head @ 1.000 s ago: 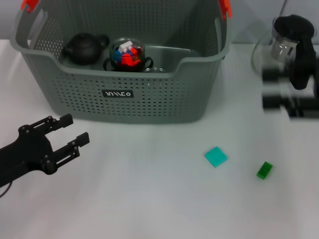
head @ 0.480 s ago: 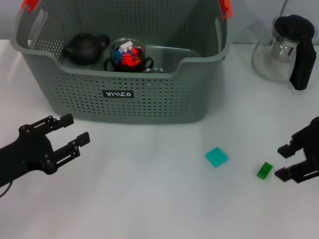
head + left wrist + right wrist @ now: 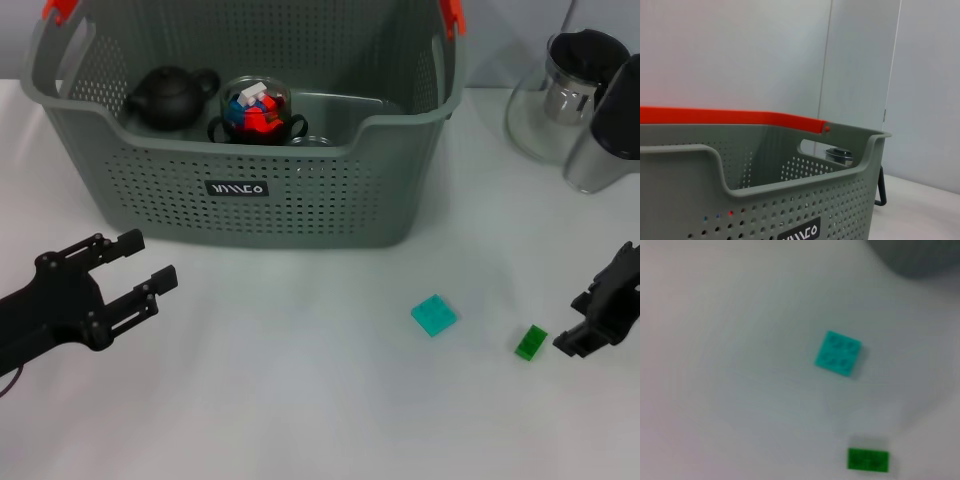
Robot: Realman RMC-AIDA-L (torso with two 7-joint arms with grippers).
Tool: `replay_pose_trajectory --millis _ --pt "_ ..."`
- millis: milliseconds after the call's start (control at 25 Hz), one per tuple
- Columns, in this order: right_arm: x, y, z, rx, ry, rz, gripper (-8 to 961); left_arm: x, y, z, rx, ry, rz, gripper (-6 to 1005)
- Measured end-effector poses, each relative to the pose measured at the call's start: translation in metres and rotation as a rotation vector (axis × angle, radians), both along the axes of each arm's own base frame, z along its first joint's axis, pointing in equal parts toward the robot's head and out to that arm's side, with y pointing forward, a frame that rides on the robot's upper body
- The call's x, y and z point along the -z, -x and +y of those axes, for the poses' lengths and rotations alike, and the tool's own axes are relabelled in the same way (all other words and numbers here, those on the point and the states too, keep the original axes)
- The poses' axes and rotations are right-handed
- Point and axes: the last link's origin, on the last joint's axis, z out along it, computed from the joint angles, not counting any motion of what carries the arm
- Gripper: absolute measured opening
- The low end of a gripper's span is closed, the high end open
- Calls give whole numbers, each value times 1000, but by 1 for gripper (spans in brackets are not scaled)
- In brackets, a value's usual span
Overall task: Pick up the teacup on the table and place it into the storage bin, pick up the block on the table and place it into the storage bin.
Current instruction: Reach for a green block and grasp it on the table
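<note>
I count two blocks on the white tabletop (image 3: 300, 400): a teal block (image 3: 434, 315) right of centre and a small green block (image 3: 531, 342) toward the lower right. One storage bin (image 3: 250, 200) fills the upper left, holding one black teapot (image 3: 168, 97) and one glass teacup (image 3: 256, 108) with red, blue and white pieces inside. One glass kettle (image 3: 575, 95) sits at the upper right. My left gripper (image 3: 135, 268) hovers at the lower left, fingers spread wide, empty. My right gripper (image 3: 590, 322) is at the right edge just beside the green block; I cannot tell how it is set.
</note>
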Motion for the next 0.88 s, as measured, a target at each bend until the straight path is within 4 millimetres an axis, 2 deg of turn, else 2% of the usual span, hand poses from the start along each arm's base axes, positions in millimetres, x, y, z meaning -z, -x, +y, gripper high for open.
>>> replay_pose_trajectory --millis 160,440,640,880 --pt "8 -7 4 74 -69 -2 560 -1 1 1 -2 -2 4 609" --pt "26 -21 6 132 -93 2 559 -1 1 3 -6 -5 11 609" --pt "33 -20 8 136 -101 37 558 -1 1 3 -3 -3 11 609" --pt "42 -19 7 90 -90 0 558 -1 0 4 -1 -4 11 609"
